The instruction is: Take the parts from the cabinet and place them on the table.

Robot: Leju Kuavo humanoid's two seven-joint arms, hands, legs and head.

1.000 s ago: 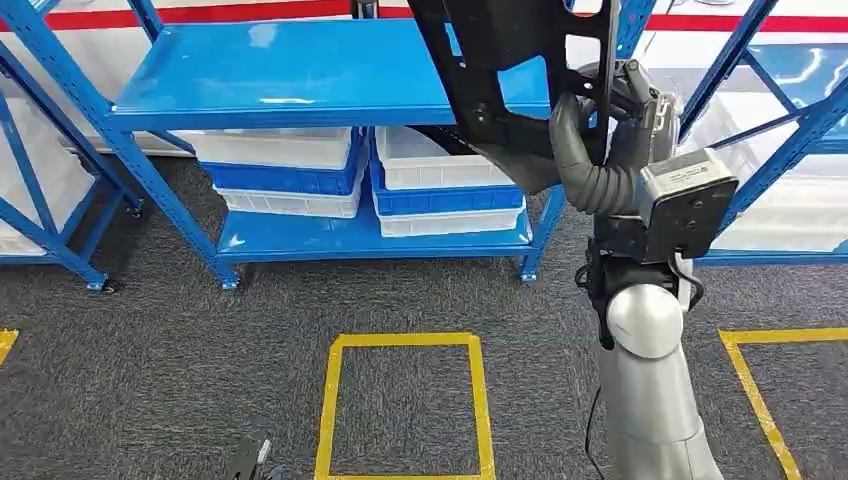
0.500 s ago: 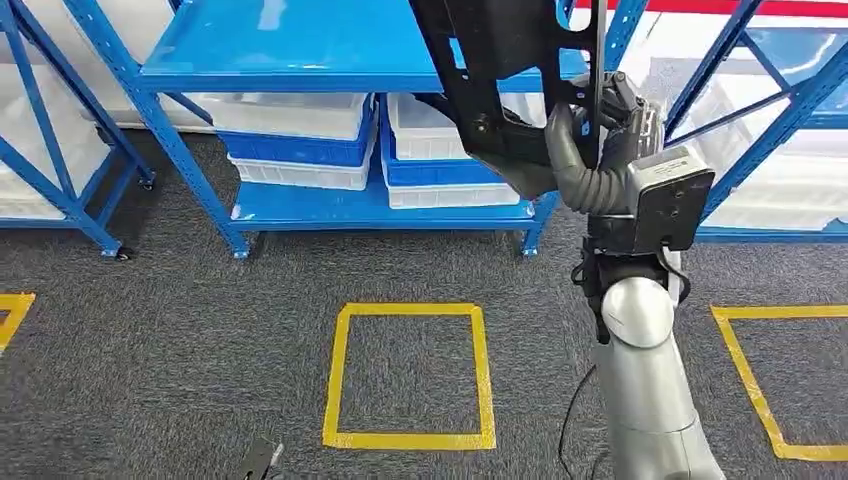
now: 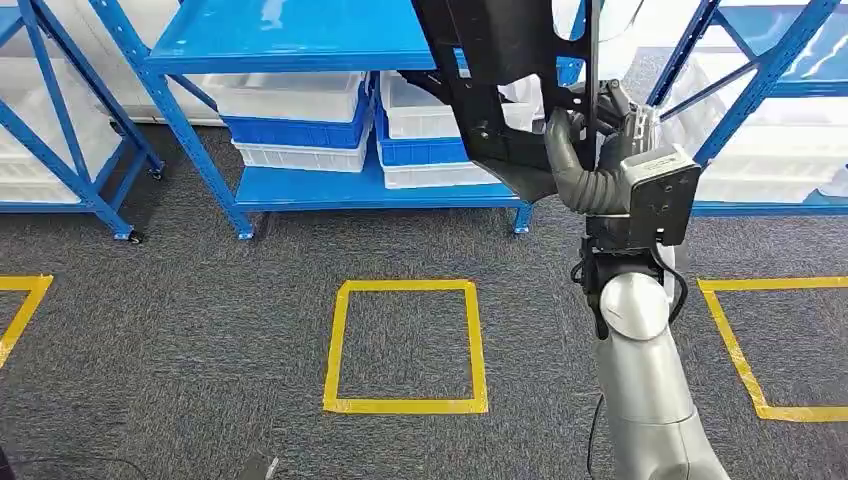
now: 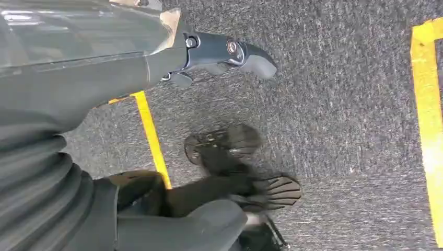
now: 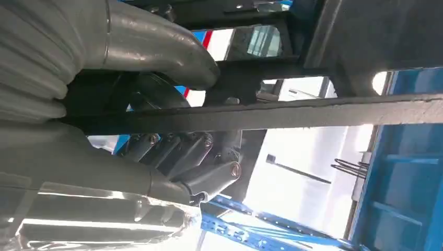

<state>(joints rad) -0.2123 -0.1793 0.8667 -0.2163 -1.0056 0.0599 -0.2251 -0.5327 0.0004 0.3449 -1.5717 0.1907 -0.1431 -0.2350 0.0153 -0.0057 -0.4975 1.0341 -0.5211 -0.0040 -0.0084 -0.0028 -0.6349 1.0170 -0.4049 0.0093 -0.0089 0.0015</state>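
Upper centre of the head view, the right hand (image 3: 600, 135) grips a large black part (image 3: 500, 70), lifted before the blue cabinet (image 3: 300, 40). Carrying is underway; next comes finding the table. The left hand (image 4: 209, 57) hangs empty, fingers loosely apart.

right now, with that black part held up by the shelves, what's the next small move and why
Probably keep backing away and turn toward the table. The right robot hand already grips the black part, raised clear in front of the blue shelf, and no table is in view, so carrying comes before any placing.
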